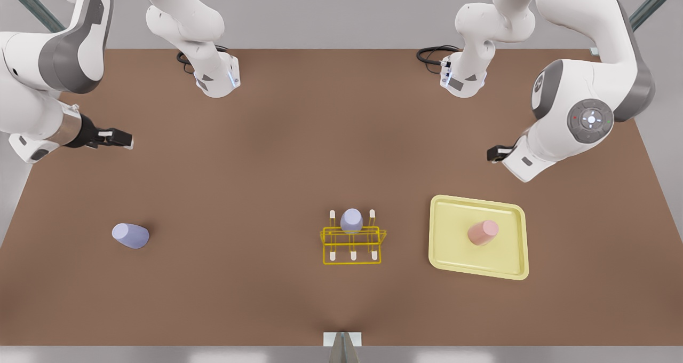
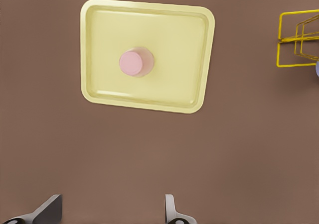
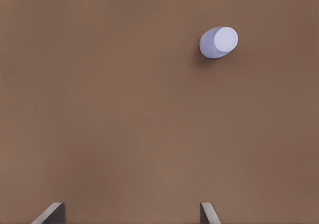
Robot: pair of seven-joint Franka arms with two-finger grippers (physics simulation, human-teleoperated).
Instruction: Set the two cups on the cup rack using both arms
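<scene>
In the front view, a brown table (image 1: 256, 155) carries the cup rack (image 1: 352, 244) near its middle, with a lavender cup (image 1: 351, 220) sitting upside down on one of the rack's back pegs. To the front view's right, just beside the rack, lies a pale-yellow tray (image 1: 443, 256) with the pink cup (image 1: 483, 232) standing upside down on it. Well apart, toward the front view's left, a second lavender cup (image 1: 130, 235) stands upside down on the bare table. The right gripper (image 1: 121, 138) hangs at the front view's left edge, above and away from that cup; the left gripper (image 1: 493, 154) hangs at the front view's right, behind the tray. In the left wrist view, the left gripper (image 2: 110, 211) has its fingers spread wide and empty, with the tray (image 2: 94, 50) and pink cup (image 2: 135, 62) ahead and a corner of the rack (image 2: 298, 40) at the edge. In the right wrist view, the right gripper (image 3: 130, 213) likewise holds its fingers spread, gripping nothing, with the second lavender cup (image 3: 218, 43) farther off on the table (image 3: 124, 109).
</scene>
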